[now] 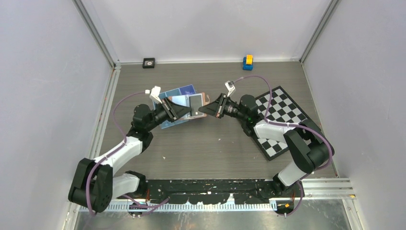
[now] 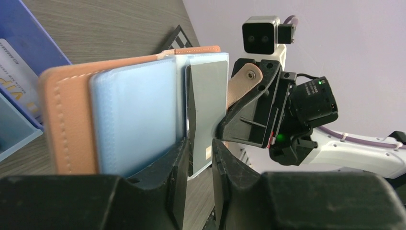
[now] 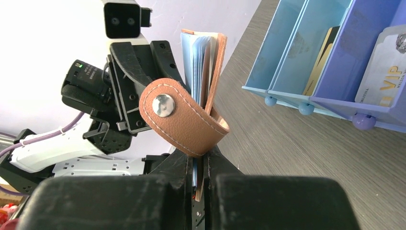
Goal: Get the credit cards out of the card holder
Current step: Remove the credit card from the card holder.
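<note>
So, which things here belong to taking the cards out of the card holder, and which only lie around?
Job: card holder, grey card in it, left gripper closing on that card, right gripper clamping the holder, probably the blue tray with cards in it.
Lying about: checkered board, yellow and blue toy, small black square thing.

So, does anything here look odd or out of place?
The card holder hangs open in mid-air, pinched by the right tool. A grey card sits between the fingers of the left tool. The checkered board lies askew at the right.
</note>
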You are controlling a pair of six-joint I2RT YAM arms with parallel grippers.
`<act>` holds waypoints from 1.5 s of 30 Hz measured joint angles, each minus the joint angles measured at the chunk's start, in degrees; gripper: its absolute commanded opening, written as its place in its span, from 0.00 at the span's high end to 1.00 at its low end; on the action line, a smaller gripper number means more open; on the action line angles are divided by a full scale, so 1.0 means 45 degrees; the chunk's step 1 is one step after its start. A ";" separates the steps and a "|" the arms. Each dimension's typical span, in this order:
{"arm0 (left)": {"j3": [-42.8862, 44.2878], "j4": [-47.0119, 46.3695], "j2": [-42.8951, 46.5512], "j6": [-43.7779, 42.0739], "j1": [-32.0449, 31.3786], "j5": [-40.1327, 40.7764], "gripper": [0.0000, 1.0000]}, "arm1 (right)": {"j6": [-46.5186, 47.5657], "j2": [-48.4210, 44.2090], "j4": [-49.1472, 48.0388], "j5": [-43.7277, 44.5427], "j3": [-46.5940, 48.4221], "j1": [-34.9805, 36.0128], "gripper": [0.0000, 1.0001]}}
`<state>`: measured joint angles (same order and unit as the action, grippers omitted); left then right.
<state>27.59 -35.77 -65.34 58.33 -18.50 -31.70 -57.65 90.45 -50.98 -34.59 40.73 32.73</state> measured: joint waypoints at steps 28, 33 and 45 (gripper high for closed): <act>-0.0457 -0.3628 -0.1302 0.1632 0.0345 -0.0296 0.77 | -0.1292 0.0840 -0.1647 -0.0588 0.0457 -0.0340 0.99; -0.0112 -0.3138 -0.1418 0.1540 0.0345 -0.0408 0.73 | -0.1477 0.0899 -0.1851 -0.0568 0.0398 -0.0398 0.99; 0.0418 -0.0253 -0.0335 0.0160 0.0214 -0.0189 0.63 | -0.1554 0.0933 -0.1700 -0.0724 0.0389 -0.0355 1.00</act>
<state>29.47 -36.91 -66.85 59.05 -17.54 -32.56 -64.64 94.65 -58.63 -37.85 42.48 31.14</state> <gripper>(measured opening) 0.314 0.083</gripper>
